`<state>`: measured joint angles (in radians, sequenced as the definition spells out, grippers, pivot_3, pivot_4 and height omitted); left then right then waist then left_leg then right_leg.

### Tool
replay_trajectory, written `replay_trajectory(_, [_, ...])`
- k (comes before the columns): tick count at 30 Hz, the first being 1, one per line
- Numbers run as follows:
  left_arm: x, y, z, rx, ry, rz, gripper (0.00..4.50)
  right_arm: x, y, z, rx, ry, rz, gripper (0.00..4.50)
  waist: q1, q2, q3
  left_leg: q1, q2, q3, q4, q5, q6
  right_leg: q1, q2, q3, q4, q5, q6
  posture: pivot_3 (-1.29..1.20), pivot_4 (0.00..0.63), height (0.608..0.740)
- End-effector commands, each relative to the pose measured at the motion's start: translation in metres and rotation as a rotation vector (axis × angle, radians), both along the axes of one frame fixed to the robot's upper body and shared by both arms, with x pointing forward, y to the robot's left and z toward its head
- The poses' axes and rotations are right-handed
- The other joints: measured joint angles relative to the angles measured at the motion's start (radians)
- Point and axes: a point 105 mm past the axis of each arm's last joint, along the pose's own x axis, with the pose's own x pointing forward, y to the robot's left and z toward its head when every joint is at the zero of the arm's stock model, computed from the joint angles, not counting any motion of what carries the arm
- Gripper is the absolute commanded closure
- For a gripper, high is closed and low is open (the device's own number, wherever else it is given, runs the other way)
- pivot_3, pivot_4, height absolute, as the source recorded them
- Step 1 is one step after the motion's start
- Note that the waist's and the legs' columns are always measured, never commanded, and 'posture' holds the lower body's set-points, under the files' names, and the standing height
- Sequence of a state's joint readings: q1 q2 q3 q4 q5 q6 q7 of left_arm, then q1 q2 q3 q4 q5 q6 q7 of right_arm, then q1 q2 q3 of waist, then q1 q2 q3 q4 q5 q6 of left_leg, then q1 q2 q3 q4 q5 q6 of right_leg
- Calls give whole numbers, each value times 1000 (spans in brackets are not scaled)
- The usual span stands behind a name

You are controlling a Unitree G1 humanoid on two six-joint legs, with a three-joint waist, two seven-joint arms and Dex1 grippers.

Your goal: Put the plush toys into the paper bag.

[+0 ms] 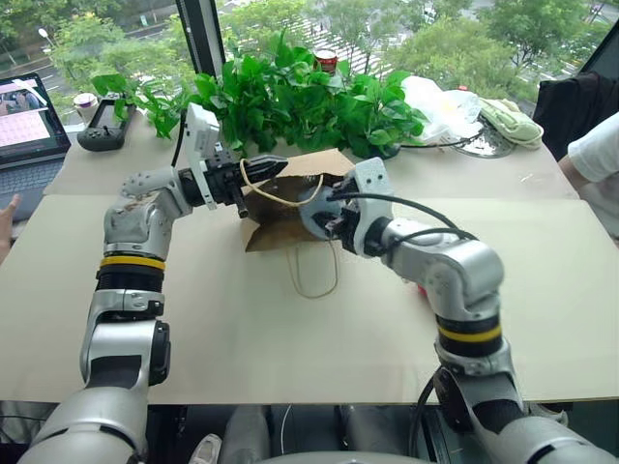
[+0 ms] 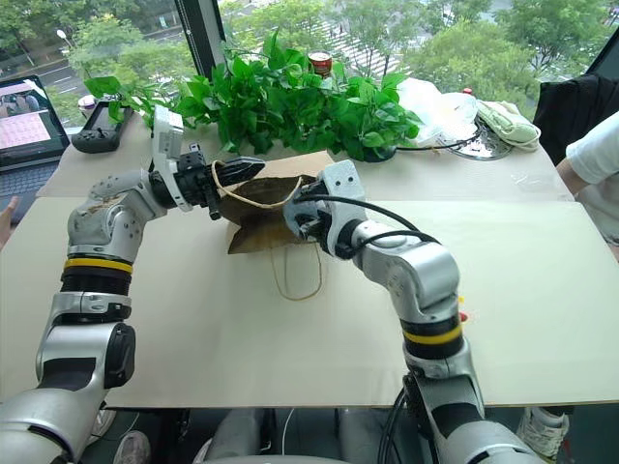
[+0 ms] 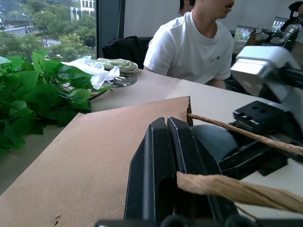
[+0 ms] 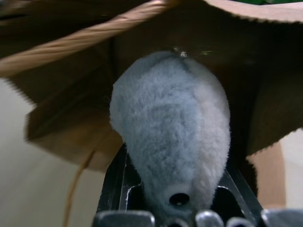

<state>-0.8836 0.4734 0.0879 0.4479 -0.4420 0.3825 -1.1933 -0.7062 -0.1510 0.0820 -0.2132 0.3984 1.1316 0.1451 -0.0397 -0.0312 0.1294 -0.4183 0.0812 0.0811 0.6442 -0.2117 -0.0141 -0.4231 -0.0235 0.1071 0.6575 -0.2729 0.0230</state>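
Observation:
The brown paper bag (image 1: pixel 280 230) lies on the table with its mouth facing my right arm. My left gripper (image 1: pixel 274 165) is shut on the bag's upper cord handle (image 3: pixel 236 191) and holds the mouth open. My right gripper (image 1: pixel 327 215) is shut on the grey-white plush ball (image 4: pixel 170 127), right at the mouth, with the ball's front under the raised rim. The second cord handle (image 1: pixel 314 280) loops loose on the table. A sliver of red (image 2: pixel 463 316), the chili plush, peeks from behind my right forearm, mostly hidden.
A leafy green plant (image 1: pixel 300 97) stands just behind the bag. A white plastic bag (image 1: pixel 440 106) and a pale green cloth (image 1: pixel 513 121) lie at the back right. A person in a white shirt (image 3: pixel 189 42) sits at the right; a laptop (image 1: pixel 29 121) is far left.

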Motion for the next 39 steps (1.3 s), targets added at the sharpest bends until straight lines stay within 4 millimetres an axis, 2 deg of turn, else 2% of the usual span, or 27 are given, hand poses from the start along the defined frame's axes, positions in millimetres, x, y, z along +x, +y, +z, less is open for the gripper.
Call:
replay_trajectory(1, [-5, -4, 15, -22, -50, -29, 4500, 12, 10, 18, 22, -81, -25, 3356, -2, 0, 0, 0, 0, 0, 0, 0, 0, 0, 0, 0, 0, 0, 0, 0, 150, 717])
replay_trajectory(3, [-6, -5, 14, -21, -49, -31, 4500, 17, 13, 19, 29, -85, -39, 3356, -4, 0, 0, -1, 0, 0, 0, 0, 0, -1, 0, -1, 2, 0, 0, 0, 150, 717])
replay_trajectory(6, [-6, -5, 14, -20, -47, -31, 4500, 23, 13, 19, 44, -77, -86, 2619, -6, 0, 0, -1, 0, -1, 0, 0, 0, -1, 0, -1, 3, 0, 0, 0, 150, 717])
replay_trajectory(11, [-7, -3, 13, -18, -44, -28, 4500, 29, 6, 19, 71, -66, -168, 865, -5, 0, 0, -2, 0, -1, 0, 0, 0, -1, 0, -1, 3, 0, 0, 0, 150, 717])
replay_trajectory(14, [-7, -3, 13, -17, -44, -26, 4500, 30, 4, 21, 80, -66, -185, 46, -4, 0, 0, -2, 0, -1, 0, 0, 0, -1, 0, -1, 3, 0, 0, 0, 150, 717])
replay_trajectory(18, [-6, -2, 13, -16, -44, -20, 4500, 20, 0, 25, 52, -72, -134, 46, -5, 0, 0, -2, 0, -1, 0, 0, 0, -1, 0, -1, 3, 0, 0, 0, 150, 717])
replay_trajectory(22, [-6, -2, 13, -17, -44, -18, 4500, 1, -15, 29, 28, -77, -59, 46, -3, 0, 0, -2, 0, -2, 0, 0, 0, -1, 0, -2, 3, 0, 0, 0, 150, 717])
replay_trajectory(26, [-6, -2, 12, -17, -41, -17, 4500, -31, -42, 36, 8, -88, 58, 46, 0, 0, 0, -3, 0, -3, 0, 0, 0, -1, 0, -2, 1, 0, 0, 0, 150, 717])
replay_trajectory(28, [-6, -2, 12, -18, -39, -17, 4500, -48, -61, 35, -10, -83, 101, 46, 3, 0, 0, -4, 0, -3, 0, 0, 0, -1, -1, -3, 0, 0, 0, 0, 150, 717])
replay_trajectory(31, [-6, -3, 10, -20, -37, -18, 4500, -66, -86, 26, -76, -52, 130, 46, 11, 0, 0, -4, 0, -4, 0, 0, 0, 0, -1, -3, -3, 0, 0, 0, 150, 717])
replay_trajectory(35, [-6, -4, 9, -20, -33, -22, 4500, -81, -132, -1, -285, 53, 70, 46, 13, 1, 0, -3, 0, -4, -1, 0, 1, 1, 0, -4, -8, 0, 0, 0, 150, 717])
replay_trajectory(37, [-5, -4, 8, -21, -31, -24, 4500, -91, -157, -21, -428, 138, 50, 46, 15, 1, 0, -3, -1, -4, 0, 0, 1, 2, -1, -4, -8, 0, 0, 0, 150, 717])
replay_trajectory(39, [-5, -5, 8, -22, -30, -26, 4500, -98, -173, -34, -515, 192, 49, 46, 19, 1, 0, -3, -1, -5, 0, 0, 1, 2, -1, -4, -8, 0, 0, 0, 150, 717])
